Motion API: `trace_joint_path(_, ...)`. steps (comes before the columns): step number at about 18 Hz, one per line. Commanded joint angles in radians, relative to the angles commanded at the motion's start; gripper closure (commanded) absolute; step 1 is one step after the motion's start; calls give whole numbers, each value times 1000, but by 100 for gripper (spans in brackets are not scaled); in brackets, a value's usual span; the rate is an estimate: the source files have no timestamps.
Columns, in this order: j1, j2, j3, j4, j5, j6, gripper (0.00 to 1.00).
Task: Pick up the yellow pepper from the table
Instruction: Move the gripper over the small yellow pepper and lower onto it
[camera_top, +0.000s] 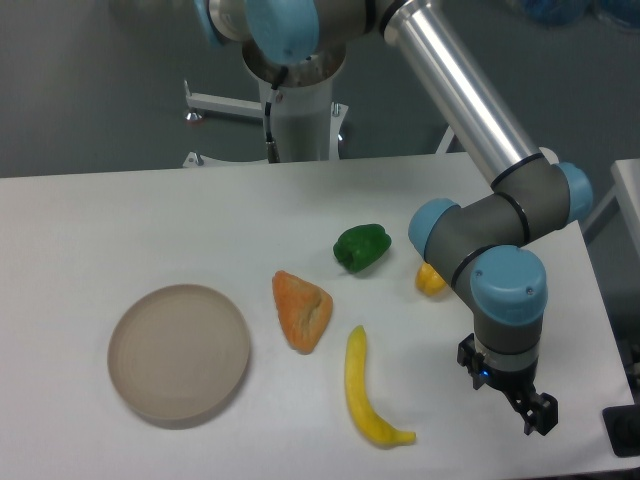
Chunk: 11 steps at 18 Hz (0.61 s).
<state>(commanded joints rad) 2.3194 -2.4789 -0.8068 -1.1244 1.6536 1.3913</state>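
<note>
Layout, left to right on the white counter (120, 220): a round beige plate (179, 351), an orange wedge-shaped lump (301, 309), a long curved yellow item (367, 392), a green pepper (362, 246), then the yellow pepper (430, 279), partly hidden behind the arm's wrist joint. The end effector (522, 400) hangs near the counter's front right corner, well apart from the yellow pepper and pinching nothing; its fingers appear slightly spread, though the gap is too small to confirm

Step in hand, by judgement: approach, with no grasp begun. The next move calls for carrying the end effector back over the yellow pepper, clear of the green pepper, then descending with jaws spread

No brand, label or writing is legible
</note>
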Motion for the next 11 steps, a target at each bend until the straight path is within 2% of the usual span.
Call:
trace_joint_path(5,-2,26,-31,-3,6,-18,0)
trace_joint_path(11,2,158,-218,-11,6,-21,0)
